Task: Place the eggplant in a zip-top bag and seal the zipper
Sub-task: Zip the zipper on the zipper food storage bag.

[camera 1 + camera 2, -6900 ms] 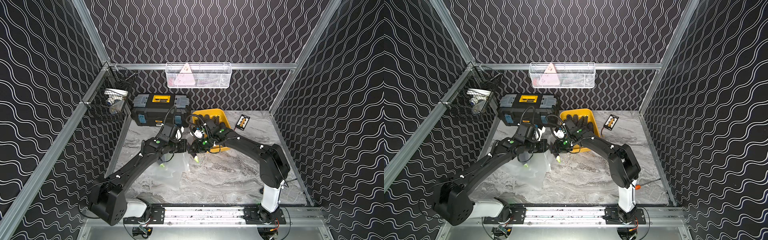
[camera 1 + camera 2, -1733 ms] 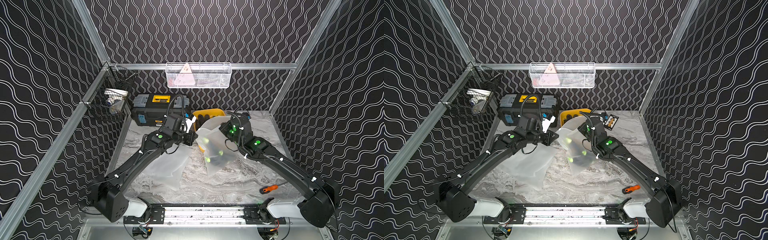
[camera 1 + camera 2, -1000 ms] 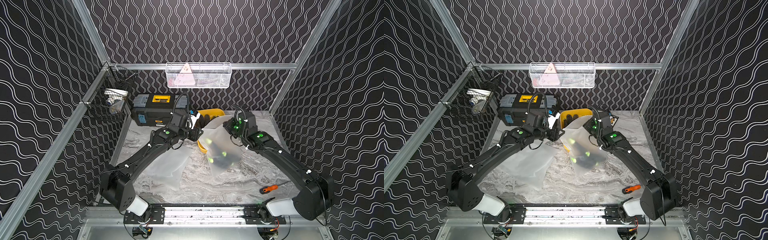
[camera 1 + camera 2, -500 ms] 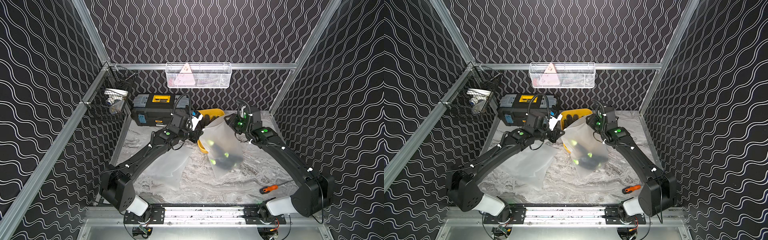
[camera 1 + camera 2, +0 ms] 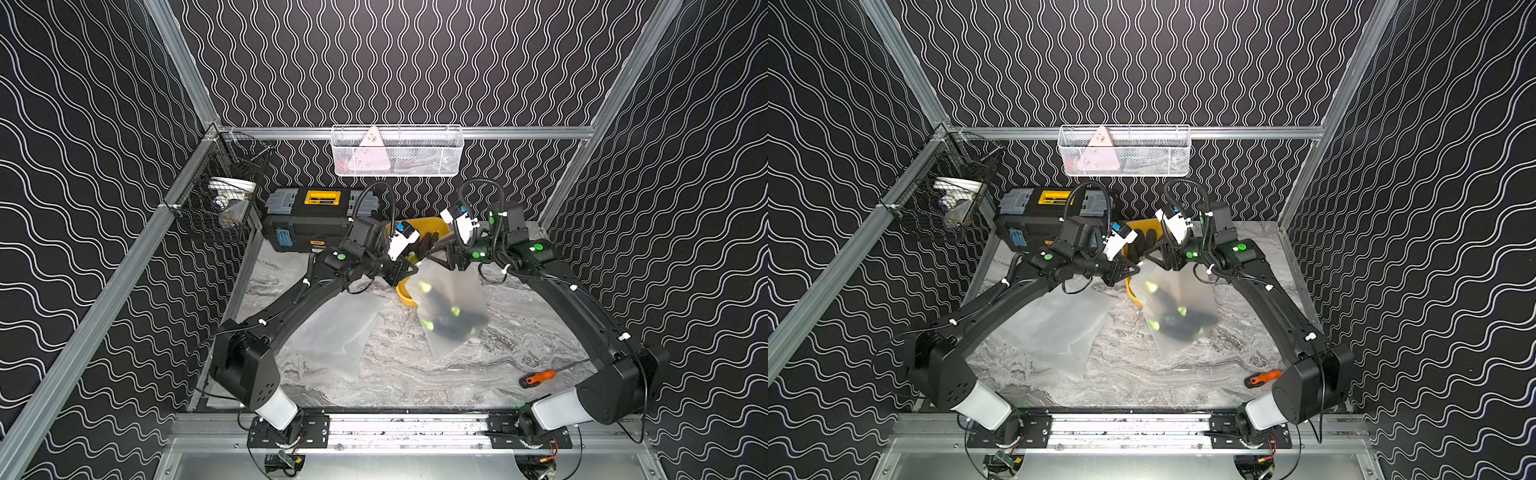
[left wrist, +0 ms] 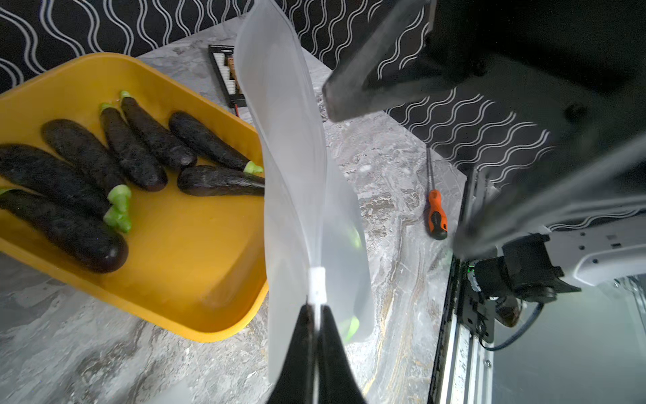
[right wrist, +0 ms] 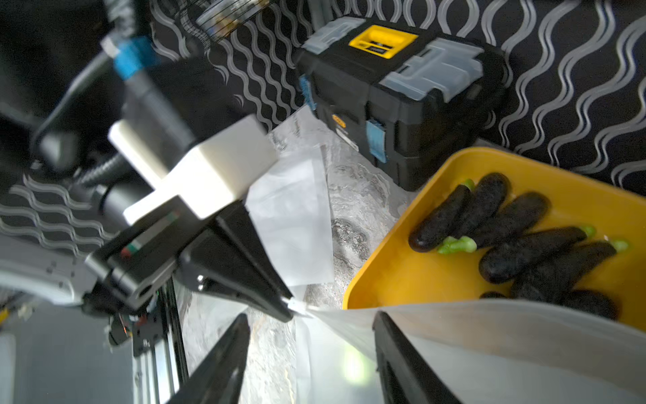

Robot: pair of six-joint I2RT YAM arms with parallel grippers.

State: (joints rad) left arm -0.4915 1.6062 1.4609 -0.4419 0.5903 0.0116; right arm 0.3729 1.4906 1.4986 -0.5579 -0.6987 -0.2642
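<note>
- Sealing was the step in hand, as I judged it: the eggplant (image 5: pixel 451 322) lay already inside the zip-top bag (image 5: pixel 453 286), as dark bodies with green ends low in the frosted plastic. More than one seemed to be in there.
- The left gripper (image 6: pixel 314 316) was pinched together on the bag's top edge at one corner, just beside a small white tab (image 6: pixel 317 285) on the zipper line. The bag hung from this grip above the table (image 5: pixel 415 374); whether its lower corner touched the table I could not tell.
- The right gripper (image 5: pixel 433 252) had its jaws apart and held nothing. In the right wrist view the corner of the bag showed in the gap between them, close to the left gripper's tips.
- In the left wrist view the two walls of the bag mouth stood apart beyond the tab, so the zipper looked not yet closed.
- In the yellow tray (image 6: pixel 195 280) just behind the bag lay other eggplants (image 6: pixel 80 224), not part of this step.
- The next move, I thought, called for the right gripper to close on the zipper strip beside the left grip and travel along it to the far corner. The film looked thin and loose, so the strip could slip out if the jaws closed too low.
</note>
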